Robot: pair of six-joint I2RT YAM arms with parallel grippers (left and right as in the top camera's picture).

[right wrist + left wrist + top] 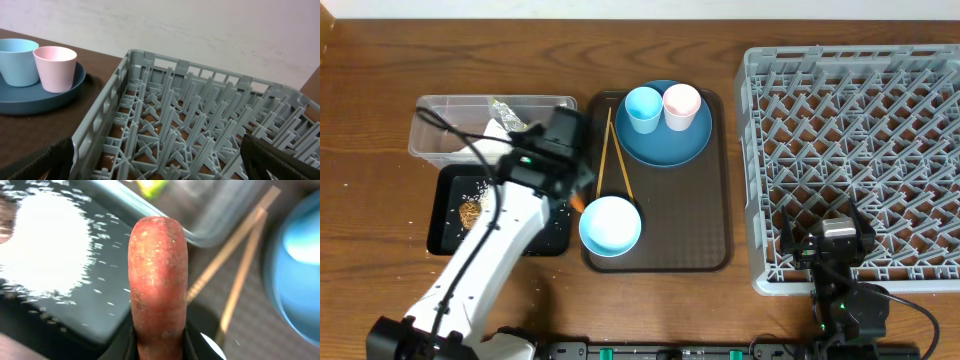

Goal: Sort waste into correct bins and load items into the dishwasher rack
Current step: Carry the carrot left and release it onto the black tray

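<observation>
- Where was the small orange carrot (159, 280)?
- Pinched at its lower end between your left gripper's (160, 347) jaws, at the right edge of the black tray (445, 238), where loose rice (45, 245) lay scattered.
- And around it?
- The clear tub (430, 135) sat just beyond the black tray. To the right, on the brown serving tray (710, 220), you had the chopsticks (616, 160) beside the carrot, the bowl (610, 225) near, and the blue plate (665, 140) far.
- The other arm?
- Your right gripper (160, 160) was spread wide, gripping nothing, at the near edge of the dishwasher rack (860, 150).
</observation>
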